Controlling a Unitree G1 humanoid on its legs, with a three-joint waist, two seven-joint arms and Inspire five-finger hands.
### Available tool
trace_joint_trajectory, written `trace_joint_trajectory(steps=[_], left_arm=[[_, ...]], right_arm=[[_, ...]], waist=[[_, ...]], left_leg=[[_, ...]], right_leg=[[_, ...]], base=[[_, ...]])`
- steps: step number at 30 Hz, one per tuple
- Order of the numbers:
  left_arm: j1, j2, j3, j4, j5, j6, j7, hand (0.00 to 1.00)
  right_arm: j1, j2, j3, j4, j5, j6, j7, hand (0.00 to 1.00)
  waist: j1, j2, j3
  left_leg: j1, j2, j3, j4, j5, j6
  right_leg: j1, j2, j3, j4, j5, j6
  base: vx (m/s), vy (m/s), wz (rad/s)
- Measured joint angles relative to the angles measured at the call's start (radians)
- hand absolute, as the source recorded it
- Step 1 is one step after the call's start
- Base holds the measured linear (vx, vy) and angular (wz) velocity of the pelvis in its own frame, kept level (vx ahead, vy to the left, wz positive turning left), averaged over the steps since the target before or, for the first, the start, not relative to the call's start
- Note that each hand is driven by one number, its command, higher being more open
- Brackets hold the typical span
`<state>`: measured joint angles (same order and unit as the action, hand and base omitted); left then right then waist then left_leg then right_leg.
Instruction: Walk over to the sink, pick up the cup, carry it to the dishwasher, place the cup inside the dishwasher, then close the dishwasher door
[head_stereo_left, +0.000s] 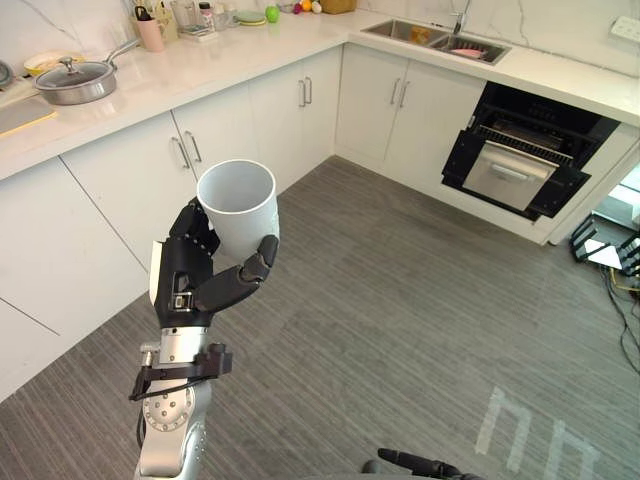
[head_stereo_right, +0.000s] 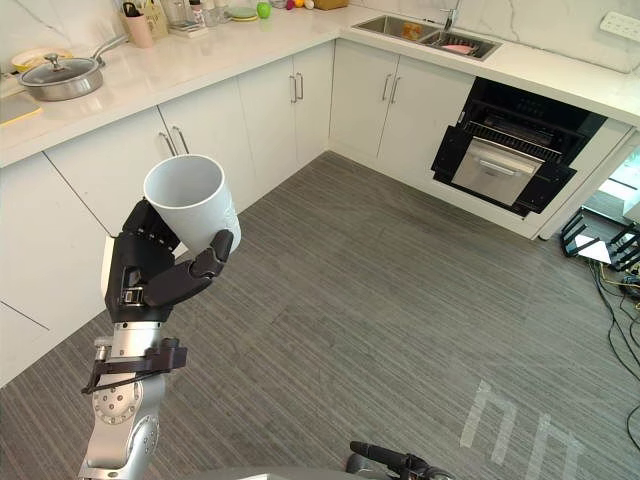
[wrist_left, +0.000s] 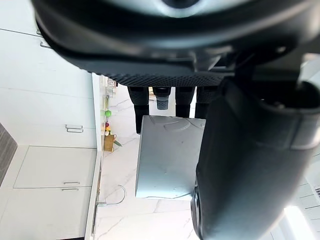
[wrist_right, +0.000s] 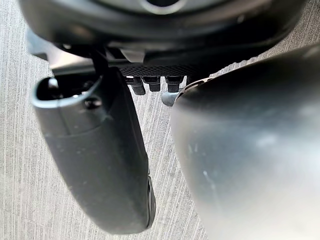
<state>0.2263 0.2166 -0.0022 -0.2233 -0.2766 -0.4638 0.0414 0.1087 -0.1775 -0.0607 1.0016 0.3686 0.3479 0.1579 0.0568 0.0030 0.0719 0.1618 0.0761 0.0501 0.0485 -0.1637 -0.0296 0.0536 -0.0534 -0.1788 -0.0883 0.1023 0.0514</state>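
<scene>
A plain white cup (head_stereo_left: 240, 205) is held upright at chest height over the grey floor, with my left hand (head_stereo_left: 190, 275) shut on it: fingers behind its wall and thumb across the front. In the left wrist view the cup (wrist_left: 167, 155) shows beyond the fingers. The dishwasher (head_stereo_left: 520, 160) is set under the counter at the far right, its door (head_stereo_left: 508, 176) tilted open. Farther back along the same counter lies the sink (head_stereo_left: 435, 38). My right hand (head_stereo_left: 415, 465) hangs low at the bottom edge, fingers relaxed and holding nothing.
White cabinets (head_stereo_left: 150, 170) run along the left and across the back corner. On the counter stand a lidded pan (head_stereo_left: 75, 80), a pink holder (head_stereo_left: 150, 33) and small items. A dark rack (head_stereo_left: 605, 245) and cables sit at the far right. Grey plank floor (head_stereo_left: 400, 300) stretches towards the dishwasher.
</scene>
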Motion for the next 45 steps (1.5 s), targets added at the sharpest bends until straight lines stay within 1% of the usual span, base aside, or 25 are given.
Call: trace_joint_trajectory(steps=[1,2,7,13,20,22,23,24,25,26,27,28,29,31,32,33,34,35,36,37,38,41,43,44,45], left_arm=[[0.007,-0.013,0.001,0.0,-0.001,0.0,0.0,0.0],[0.018,-0.038,0.0,-0.001,-0.022,0.0,0.0,0.0],[0.012,-0.062,-0.073,0.0,-0.084,0.0,-0.027,0.0],[-0.01,-0.076,-0.078,0.0,-0.192,-0.003,-0.064,0.0],[-0.01,-0.076,-0.061,0.002,-0.196,-0.009,-0.065,0.0],[-0.01,-0.082,-0.06,0.001,-0.196,-0.01,-0.065,0.0],[-0.009,-0.089,-0.06,0.0,-0.196,-0.012,-0.065,0.0],[-0.004,-0.107,-0.049,-0.001,-0.195,-0.014,-0.065,0.0],[0.0,-0.107,-0.04,-0.001,-0.195,-0.015,-0.064,0.0],[-0.002,-0.109,-0.023,0.001,-0.196,-0.012,-0.062,0.0],[-0.006,-0.106,-0.022,0.001,-0.196,-0.004,-0.064,0.0],[-0.006,-0.106,-0.022,0.001,-0.196,-0.004,-0.065,0.0],[-0.006,-0.108,-0.022,0.001,-0.196,-0.004,-0.068,0.0],[-0.006,-0.118,-0.026,0.001,-0.197,-0.003,-0.098,0.0],[-0.005,-0.122,-0.026,0.001,-0.197,-0.005,-0.106,0.0],[-0.003,-0.133,-0.027,0.0,-0.196,-0.016,-0.118,0.0],[-0.001,-0.139,-0.028,0.001,-0.195,-0.022,-0.124,0.0],[0.007,-0.147,-0.027,0.001,-0.195,-0.035,-0.129,0.0],[0.012,-0.148,-0.026,0.001,-0.196,-0.046,-0.129,0.0],[0.014,-0.147,-0.027,0.001,-0.195,-0.048,-0.129,0.0],[0.013,-0.147,-0.028,0.001,-0.195,-0.048,-0.129,0.0],[0.008,-0.134,-0.069,0.005,-0.195,-0.043,-0.127,0.0],[-0.008,-0.13,-0.13,0.005,-0.193,-0.039,-0.128,0.0],[-0.022,-0.122,-0.147,-0.001,-0.192,-0.036,-0.129,0.0],[-0.039,-0.099,-0.154,-0.008,-0.188,-0.034,-0.129,0.0]], right_arm=[[0.014,0.003,-0.001,-0.009,0.001,-0.002,0.001,1.0],[0.038,0.001,-0.013,-0.034,0.001,-0.005,0.022,1.0],[0.076,0.007,-0.013,-0.043,-0.001,-0.011,0.06,1.0],[0.078,0.004,-0.016,-0.044,-0.01,-0.018,0.067,1.0],[0.055,0.003,-0.008,-0.013,-0.018,-0.022,0.072,1.0],[0.056,-0.005,0.0,-0.011,-0.017,-0.022,0.078,1.0],[0.056,-0.018,0.007,-0.011,-0.017,-0.02,0.091,1.0],[0.052,-0.033,0.014,-0.014,-0.017,-0.014,0.109,1.0],[0.052,-0.039,0.025,-0.019,-0.017,-0.013,0.115,1.0],[0.052,-0.035,0.031,-0.028,-0.018,-0.019,0.117,1.0],[0.04,-0.029,0.028,-0.019,-0.018,-0.025,0.11,1.0],[0.031,-0.023,0.027,-0.012,-0.018,-0.022,0.107,1.0],[0.018,-0.026,0.022,-0.007,-0.017,-0.019,0.104,1.0],[0.014,-0.031,0.001,0.021,-0.018,-0.027,0.104,1.0],[0.015,-0.032,-0.002,0.031,-0.019,-0.034,0.101,1.0],[0.018,-0.038,-0.003,0.043,-0.018,-0.046,0.098,1.0],[0.018,-0.041,-0.003,0.047,-0.019,-0.051,0.094,1.0],[0.023,-0.041,-0.003,0.049,-0.019,-0.056,0.083,1.0],[0.024,-0.037,-0.004,0.048,-0.019,-0.056,0.072,1.0],[0.027,-0.036,-0.009,0.046,-0.019,-0.055,0.059,1.0],[0.029,-0.035,-0.016,0.046,-0.019,-0.054,0.053,1.0],[0.067,-0.018,-0.069,0.039,-0.019,-0.066,0.032,1.0],[0.088,-0.02,-0.11,0.039,-0.019,-0.084,0.021,1.0],[0.082,-0.016,-0.129,0.038,-0.018,-0.093,0.018,1.0],[0.075,-0.005,-0.132,0.024,-0.017,-0.106,0.013,1.0]], waist=[[-0.002,0.004,-0.012],[-0.022,0.001,-0.041],[-0.073,0.003,-0.048],[-0.074,0.001,-0.049],[-0.068,-0.001,-0.041],[-0.065,0.007,-0.036],[-0.055,0.02,-0.032],[-0.044,0.042,-0.02],[-0.043,0.047,-0.017],[-0.057,0.048,-0.011],[-0.062,0.019,0.009],[-0.055,0.002,0.026],[-0.054,-0.001,0.054],[-0.049,0.007,0.075],[-0.044,0.01,0.075],[-0.038,0.025,0.072],[-0.032,0.032,0.069],[-0.017,0.035,0.065],[-0.012,0.041,0.056],[-0.012,0.035,0.049],[-0.013,0.033,0.047],[-0.029,0.001,0.014],[-0.028,0.017,-0.003],[-0.027,0.019,-0.002],[-0.032,-0.005,0.011]], left_leg=[[-0.008,0.004,0.012,0.004,-0.007,-0.003],[-0.014,0.014,0.023,0.015,-0.017,-0.006],[-0.003,0.028,0.043,0.028,-0.021,-0.015],[0.005,0.024,0.07,0.027,-0.008,-0.028],[0.006,0.026,0.051,-0.015,0.036,-0.025],[-0.035,0.04,0.051,0.068,-0.021,-0.028],[-0.067,0.067,0.061,0.15,-0.073,-0.026],[-0.076,0.108,0.081,0.216,-0.114,-0.034],[-0.084,0.126,0.086,0.252,-0.127,-0.028],[-0.146,0.148,0.101,0.397,-0.135,-0.045],[-0.241,0.152,0.114,0.541,-0.119,-0.024],[-0.252,0.142,0.134,0.532,-0.129,-0.015],[-0.264,0.129,0.159,0.478,-0.128,-0.018],[-0.289,0.086,0.15,0.222,-0.041,-0.027],[-0.293,0.078,0.138,0.171,-0.005,-0.033],[-0.304,0.077,0.104,0.121,0.041,-0.051],[-0.308,0.081,0.091,0.127,0.061,-0.065],[-0.294,0.077,0.088,0.142,0.1,-0.062],[-0.288,0.07,0.092,0.151,0.12,-0.047],[-0.289,0.054,0.098,0.165,0.139,-0.029],[-0.286,0.042,0.099,0.17,0.149,-0.024],[-0.256,-0.048,0.106,0.177,0.116,0.017],[-0.208,-0.073,0.104,0.148,0.078,0.04],[-0.17,-0.082,0.103,0.131,0.064,0.051],[-0.104,-0.107,0.106,0.092,0.053,0.066]], right_leg=[[-0.008,0.004,0.008,0.0,-0.001,-0.001],[-0.015,0.014,0.014,0.0,-0.003,-0.004],[0.003,0.023,-0.02,0.002,-0.004,-0.007],[0.02,0.015,-0.03,0.003,-0.003,-0.01],[0.024,0.013,-0.071,-0.003,0.005,-0.024],[0.023,0.023,-0.065,-0.003,-0.012,-0.031],[0.023,0.05,-0.052,-0.001,-0.014,-0.034],[0.011,0.084,-0.036,0.083,-0.046,-0.056],[0.004,0.095,-0.029,0.12,-0.088,-0.065],[0.005,0.104,-0.029,0.114,-0.109,-0.081],[0.02,0.077,-0.036,0.095,-0.108,-0.086],[0.03,0.059,-0.036,0.096,-0.108,-0.086],[0.047,0.037,-0.041,0.095,-0.108,-0.086],[0.089,0.003,-0.057,0.073,-0.119,-0.069],[0.102,-0.002,-0.057,0.068,-0.123,-0.064],[0.126,0.002,-0.054,0.066,-0.139,-0.044],[0.137,0.006,-0.046,0.066,-0.147,-0.037],[0.154,0.002,-0.021,0.067,-0.16,-0.024],[0.158,-0.006,-0.004,0.072,-0.17,-0.01],[0.161,-0.025,0.01,0.082,-0.185,0.01],[0.161,-0.038,0.013,0.09,-0.196,0.023],[0.167,-0.133,0.014,0.17,-0.244,0.079],[0.122,-0.165,0.033,0.335,-0.247,0.084],[0.064,-0.183,0.055,0.493,-0.25,0.089],[-0.039,-0.225,0.076,0.75,-0.211,0.091]], base=[[0.03,-0.004,-0.46],[0.05,-0.018,-0.23],[0.04,-0.02,0.01],[-0.07,-0.013,0.02],[-0.1,-0.055,0.21],[-0.1,-0.048,-0.08],[-0.04,-0.065,-0.4],[0.03,-0.081,-0.45],[0.05,-0.05,-0.27],[0.07,-0.044,0.15],[0.04,-0.031,0.22],[0.04,-0.064,0.24],[0.02,-0.024,0.22],[0.07,0.054,0.27],[0.19,0.157,0.07],[0.14,0.112,-0.05],[0.2,0.194,-0.31],[0.21,0.207,-0.46],[0.33,0.304,-0.55],[0.29,0.248,-0.36],[0.3,0.241,-0.21],[0.32,0.216,0.12],[0.33,0.267,0.17],[0.34,0.286,0.03],[0.29,0.215,0.01]])
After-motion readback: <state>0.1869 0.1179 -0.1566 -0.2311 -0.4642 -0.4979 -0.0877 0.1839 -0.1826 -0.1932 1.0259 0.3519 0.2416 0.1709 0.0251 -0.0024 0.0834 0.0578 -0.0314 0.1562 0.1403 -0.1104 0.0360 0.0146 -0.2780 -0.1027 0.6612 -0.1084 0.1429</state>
